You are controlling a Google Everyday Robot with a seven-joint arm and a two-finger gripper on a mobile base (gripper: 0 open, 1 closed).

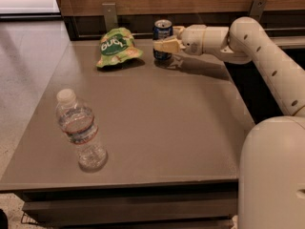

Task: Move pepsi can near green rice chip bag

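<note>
The pepsi can (162,32) is dark blue with a silver top and stands upright at the far edge of the grey table (157,128). My gripper (163,45) reaches in from the right and is shut on the can's lower half. The green rice chip bag (116,47) lies flat and wrinkled on the table just left of the can, a short gap between them.
A clear plastic water bottle (80,130) stands near the table's front left. A wooden wall with two metal brackets (110,15) runs along the far edge. My white arm (267,66) crosses the right side, and part of it fills the lower right corner.
</note>
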